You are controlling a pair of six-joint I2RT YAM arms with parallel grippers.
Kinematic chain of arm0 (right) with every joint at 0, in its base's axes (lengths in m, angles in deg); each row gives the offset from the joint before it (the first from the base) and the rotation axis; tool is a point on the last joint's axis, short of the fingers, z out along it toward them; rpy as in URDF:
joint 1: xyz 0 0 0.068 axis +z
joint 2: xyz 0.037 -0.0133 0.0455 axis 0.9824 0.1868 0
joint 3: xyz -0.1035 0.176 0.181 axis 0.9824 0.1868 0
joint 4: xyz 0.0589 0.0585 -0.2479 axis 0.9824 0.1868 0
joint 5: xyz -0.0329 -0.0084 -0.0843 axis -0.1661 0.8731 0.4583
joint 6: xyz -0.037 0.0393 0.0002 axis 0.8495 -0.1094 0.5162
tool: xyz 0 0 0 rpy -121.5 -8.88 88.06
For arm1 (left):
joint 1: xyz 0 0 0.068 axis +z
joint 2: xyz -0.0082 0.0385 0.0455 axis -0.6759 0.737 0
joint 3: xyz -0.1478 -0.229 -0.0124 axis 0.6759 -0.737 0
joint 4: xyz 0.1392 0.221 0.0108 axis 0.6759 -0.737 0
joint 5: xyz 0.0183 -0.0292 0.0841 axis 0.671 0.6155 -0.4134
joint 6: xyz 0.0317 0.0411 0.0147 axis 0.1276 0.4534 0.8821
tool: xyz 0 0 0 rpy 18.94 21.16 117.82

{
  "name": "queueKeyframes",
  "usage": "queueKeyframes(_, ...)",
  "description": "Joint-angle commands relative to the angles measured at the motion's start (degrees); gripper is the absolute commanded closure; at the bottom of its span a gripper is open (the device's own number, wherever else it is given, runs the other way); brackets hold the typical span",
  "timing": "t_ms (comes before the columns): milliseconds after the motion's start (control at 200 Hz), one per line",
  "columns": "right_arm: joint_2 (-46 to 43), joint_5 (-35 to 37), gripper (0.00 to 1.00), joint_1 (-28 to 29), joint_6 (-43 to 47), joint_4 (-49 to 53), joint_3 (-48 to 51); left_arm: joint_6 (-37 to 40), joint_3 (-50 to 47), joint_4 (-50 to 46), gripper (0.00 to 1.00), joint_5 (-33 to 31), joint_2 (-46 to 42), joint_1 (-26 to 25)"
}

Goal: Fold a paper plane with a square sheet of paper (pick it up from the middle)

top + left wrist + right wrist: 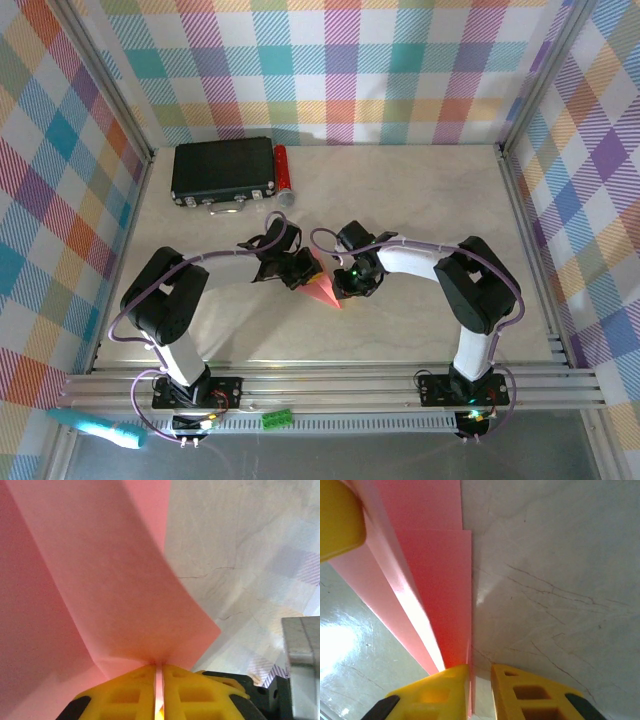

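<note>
Looking down from the top camera, I see the folded pink sheet of paper near the middle of the table, its sharp tip pointing to 6 o'clock. The left gripper meets it from 10 o'clock and the right gripper from 2 o'clock, both right against the paper. From this height I cannot judge either gap. Far off at 11 o'clock lies a black box, with a small red cylinder along its 3 o'clock side.

On the left wrist camera, the left gripper sits at 6 o'clock. Its yellow fingers are pressed almost together, with only a paper-thin slit between them. The sheet is pinched in that slit and fans up towards 11 o'clock, one flap curling to 3 o'clock over the marbled table.

On the right wrist camera, the right gripper is also at 6 o'clock. Its fingers stand narrowly apart, with a strip of table showing between them. The paper's edge runs into that gap and lies against the 9 o'clock finger, clear of the other. At 10 o'clock a yellow finger of the left gripper touches the sheet.
</note>
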Motion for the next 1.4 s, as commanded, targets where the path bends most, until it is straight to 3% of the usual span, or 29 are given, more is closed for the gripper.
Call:
queueKeyframes(0,2.36,-0.23,0.79,1.28,-1.99,-0.51,1.47,-0.14,-1.06,0.26,0.90,-0.28,1.01,-0.20)
queueKeyframes(185,-4.39,2.13,0.77,0.85,-3.98,-1.65,2.66,-0.20,-0.51,-1.24,0.91,-2.25,2.61,-0.21)
queueKeyframes(395,-4.02,-9.76,0.83,0.93,-4.54,-6.70,2.80,-0.54,-0.65,-2.69,0.92,-4.13,3.03,-0.13)
queueKeyframes(500,-2.64,-11.70,0.87,0.93,-5.11,-8.62,2.43,-0.73,-0.62,-3.44,0.92,-4.51,3.28,-0.12)
queueKeyframes(915,3.49,-10.82,0.94,0.07,-5.73,-8.76,-3.07,-1.08,-1.31,-3.53,0.94,-4.97,2.93,0.06)
queueKeyframes(1395,5.75,-11.14,0.96,-1.53,-7.59,-12.85,0.37,-0.26,-1.00,-2.86,0.94,-4.07,2.31,0.07)
